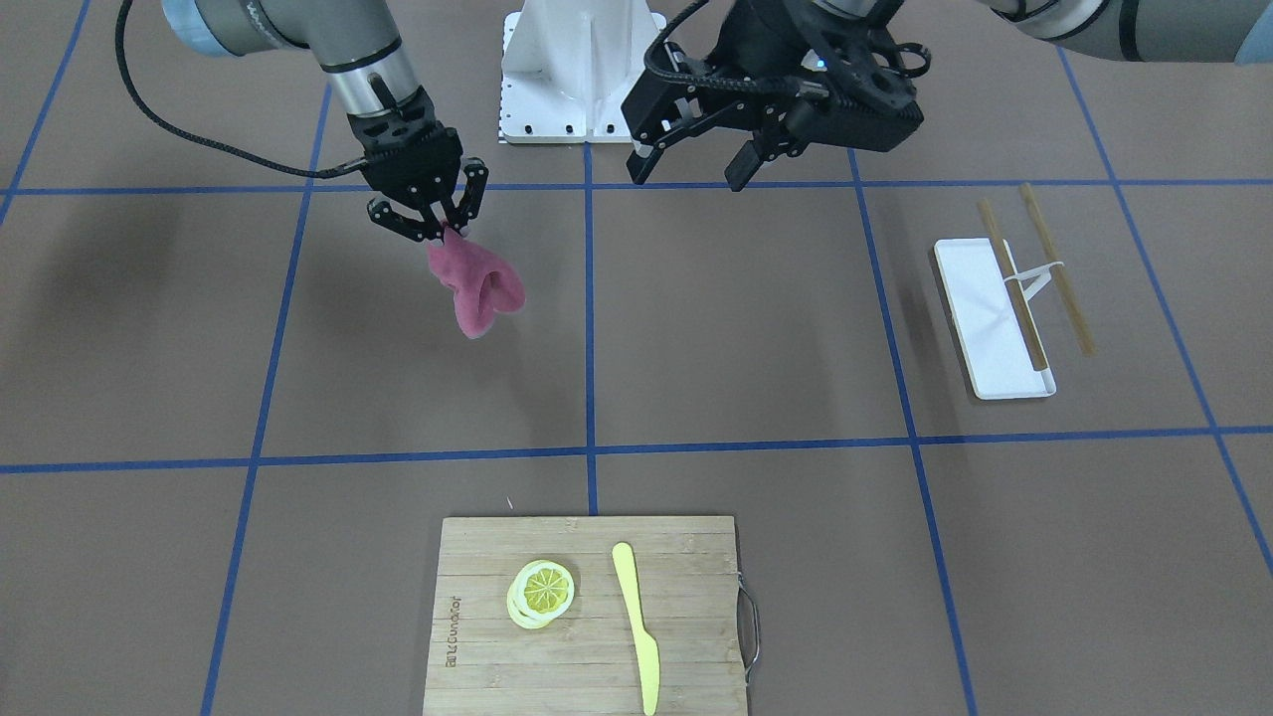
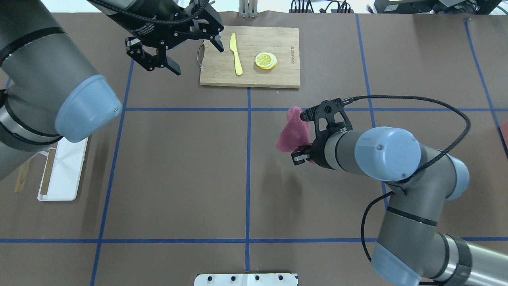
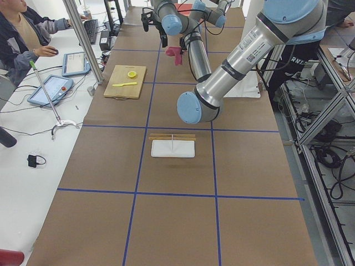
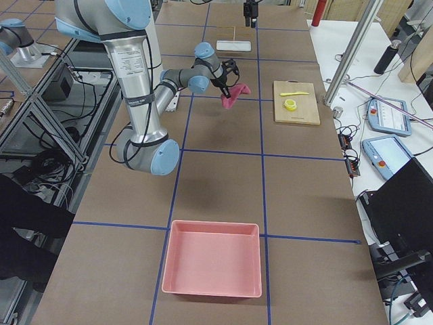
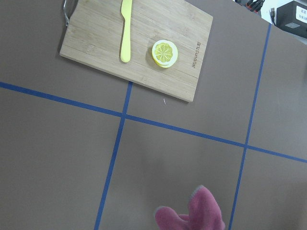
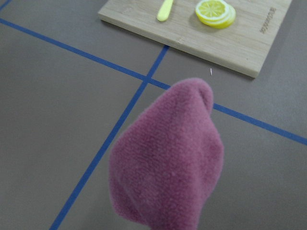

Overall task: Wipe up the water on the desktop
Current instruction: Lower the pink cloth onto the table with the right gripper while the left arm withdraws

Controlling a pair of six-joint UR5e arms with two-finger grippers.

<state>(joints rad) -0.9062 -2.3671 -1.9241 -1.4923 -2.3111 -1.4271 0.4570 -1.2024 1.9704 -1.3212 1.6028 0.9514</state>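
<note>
My right gripper (image 1: 439,231) is shut on the top of a pink cloth (image 1: 475,288), which hangs from it and seems to be just off the brown desktop (image 1: 736,318). The cloth also shows in the overhead view (image 2: 293,131), fills the right wrist view (image 6: 168,158), and sits at the bottom edge of the left wrist view (image 5: 194,216). My left gripper (image 1: 688,167) is open and empty, held high near the robot base. In the overhead view it (image 2: 198,59) hovers beside the cutting board. I see no water on the desktop.
A bamboo cutting board (image 1: 477,636) holds lemon slices (image 1: 541,592) and a yellow knife (image 1: 636,622). A white tray (image 1: 980,318) with chopsticks (image 1: 1056,268) lies on the robot's left side. A pink bin (image 4: 212,261) stands at the table's right end.
</note>
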